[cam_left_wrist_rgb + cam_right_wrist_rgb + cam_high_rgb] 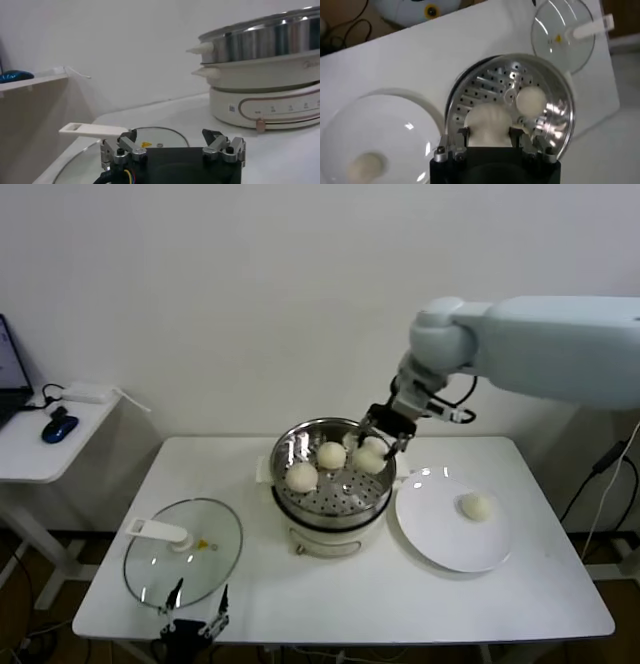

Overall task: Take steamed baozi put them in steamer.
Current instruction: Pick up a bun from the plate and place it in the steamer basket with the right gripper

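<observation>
Now the steamer [333, 484] on the bench [400, 594] holds four baozi [331, 454]; the right gripper [383, 442] pinches the fourth inside. Best spread the fingers gently, then lift straight. Left gripper [195, 614] idles spread near the lid [185, 559]. One baozi remains on the plate [440, 544].

A plain white wall [250, 294] filled the back of the room. A white bench [350, 589] stood before it. Beside the bench, at the robot's left, was a higher white side table [40, 449] carrying a blue mouse [58, 427], a white adapter [88, 393] and a laptop's edge [8, 374]. Black cables [600, 484] hung at the right.
</observation>
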Robot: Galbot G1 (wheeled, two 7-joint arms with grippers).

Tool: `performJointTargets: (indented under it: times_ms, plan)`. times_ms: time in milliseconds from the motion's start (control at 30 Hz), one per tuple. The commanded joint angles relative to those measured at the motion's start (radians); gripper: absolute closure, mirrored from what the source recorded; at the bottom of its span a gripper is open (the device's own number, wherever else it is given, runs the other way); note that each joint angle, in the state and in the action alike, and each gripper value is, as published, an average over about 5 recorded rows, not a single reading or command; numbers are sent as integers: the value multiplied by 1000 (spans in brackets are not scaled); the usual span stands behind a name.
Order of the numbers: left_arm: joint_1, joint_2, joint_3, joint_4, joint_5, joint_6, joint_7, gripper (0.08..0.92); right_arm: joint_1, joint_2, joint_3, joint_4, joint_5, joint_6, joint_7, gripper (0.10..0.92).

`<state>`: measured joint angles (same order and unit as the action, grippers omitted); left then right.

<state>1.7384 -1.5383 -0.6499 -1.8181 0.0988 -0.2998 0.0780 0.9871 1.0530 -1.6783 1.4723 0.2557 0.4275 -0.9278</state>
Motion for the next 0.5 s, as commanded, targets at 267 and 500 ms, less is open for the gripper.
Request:
performJointTargets:
  times_ms: [267,500]
  plan:
    - [-5,-5,-9,8,-3,5,-1,177,-337,201,115,-219,-296,202,105,465]
    - [-5,-9,-10,12,-3,7,-1,177,-342,210,99,-223,-280,211,99,465]
